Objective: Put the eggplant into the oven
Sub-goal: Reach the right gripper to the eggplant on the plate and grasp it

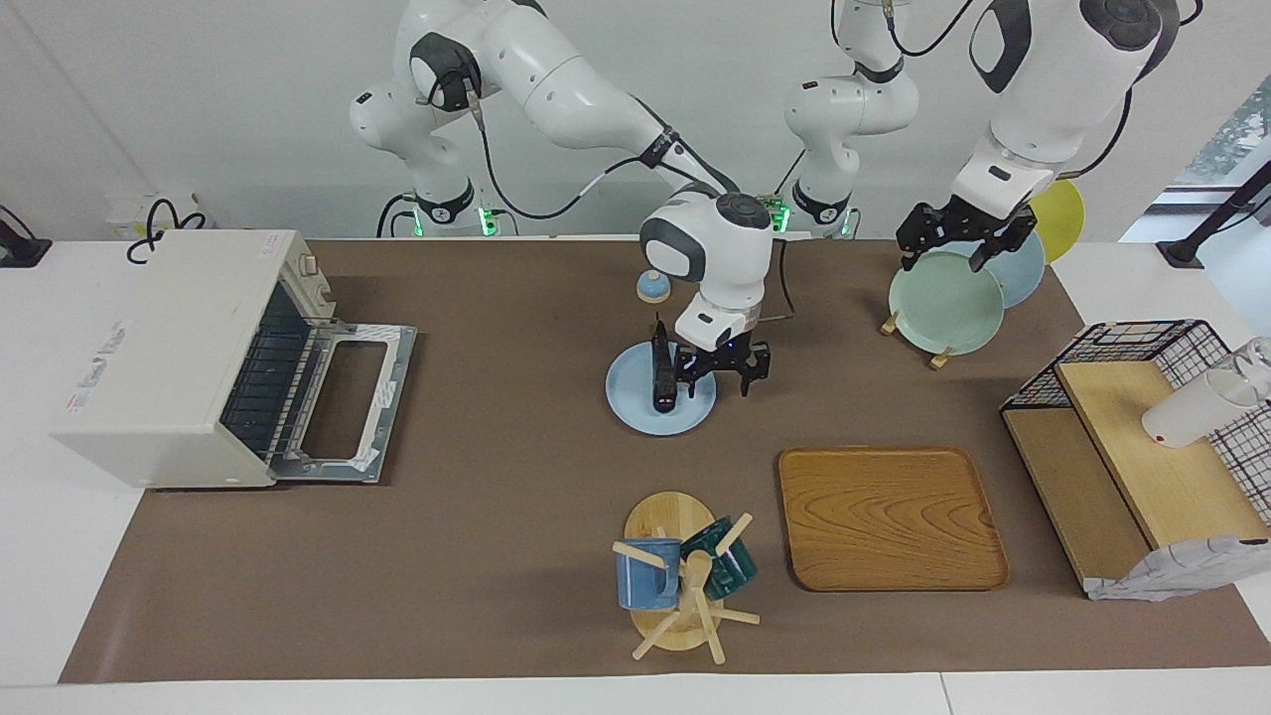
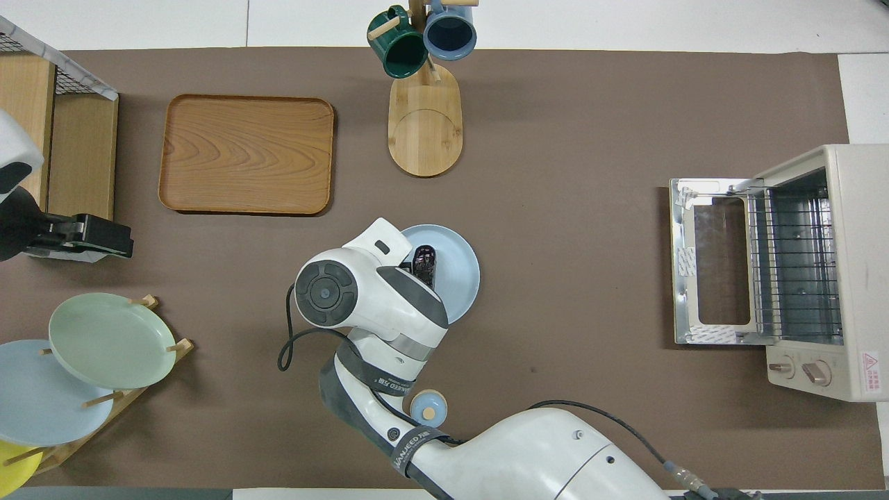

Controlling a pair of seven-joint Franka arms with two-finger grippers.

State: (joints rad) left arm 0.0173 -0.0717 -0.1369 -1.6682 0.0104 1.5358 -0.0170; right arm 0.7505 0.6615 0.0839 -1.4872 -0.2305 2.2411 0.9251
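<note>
The eggplant (image 1: 661, 373) lies lengthwise on a light blue plate (image 1: 635, 407) near the middle of the brown mat, its long axis running toward and away from the robots. The right gripper (image 1: 723, 369) hangs low over the edge of that plate toward the left arm's end, just beside the eggplant; its fingers stand apart and hold nothing, and whether a finger touches the eggplant cannot be told. In the overhead view the right arm's wrist covers most of the eggplant (image 2: 424, 261), leaving only its farther tip showing on the plate (image 2: 458, 267).

The oven (image 1: 164, 353) stands at the right arm's end of the table, well apart from the plate, with its door (image 1: 343, 402) folded down flat onto the mat and the wire rack (image 2: 795, 260) visible inside.

The left gripper (image 1: 958, 238) moves through the air between a wooden shelf and a pale green plate (image 1: 938, 303) that leans in a wooden rack; its fingers are spread and empty.

A small blue lid with a knob (image 1: 652, 286) sits on the mat nearer to the robots than the plate. A wooden tray (image 1: 889, 516) and a mug stand (image 1: 680, 576) with two mugs lie farther from the robots
</note>
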